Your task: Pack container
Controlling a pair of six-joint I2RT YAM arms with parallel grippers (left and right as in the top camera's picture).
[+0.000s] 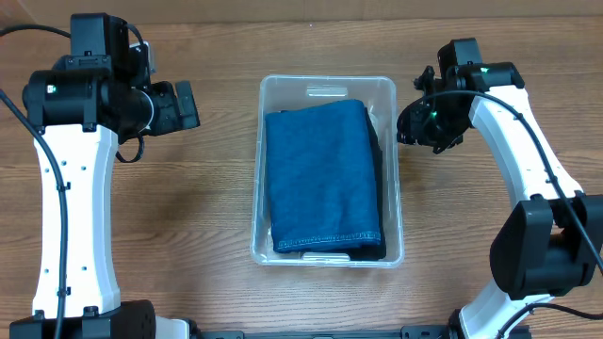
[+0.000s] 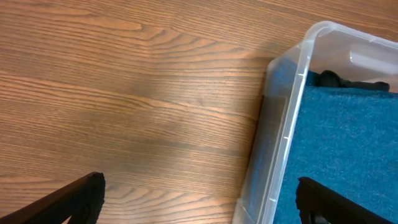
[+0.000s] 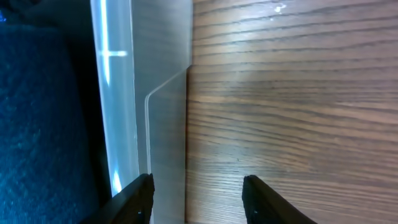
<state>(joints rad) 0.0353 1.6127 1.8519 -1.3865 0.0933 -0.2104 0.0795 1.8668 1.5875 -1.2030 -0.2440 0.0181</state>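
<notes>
The clear plastic container [image 1: 396, 169] stands in the middle of the table. A folded blue denim cloth [image 1: 322, 179] fills it, with a dark garment [image 1: 379, 141] under it at the right side. My left gripper [image 1: 188, 105] is open and empty, above the table left of the container's far left corner [image 2: 292, 74]. My right gripper [image 1: 407, 122] is open and empty, just outside the container's right wall [image 3: 158, 124]. In the left wrist view the blue cloth [image 2: 348, 143] and a bit of the dark garment [image 2: 329, 79] show inside.
The wooden table [image 1: 188, 226] surrounds the container on all sides. Bare wood lies under the left gripper [image 2: 201, 199] and beside the right gripper [image 3: 198, 196].
</notes>
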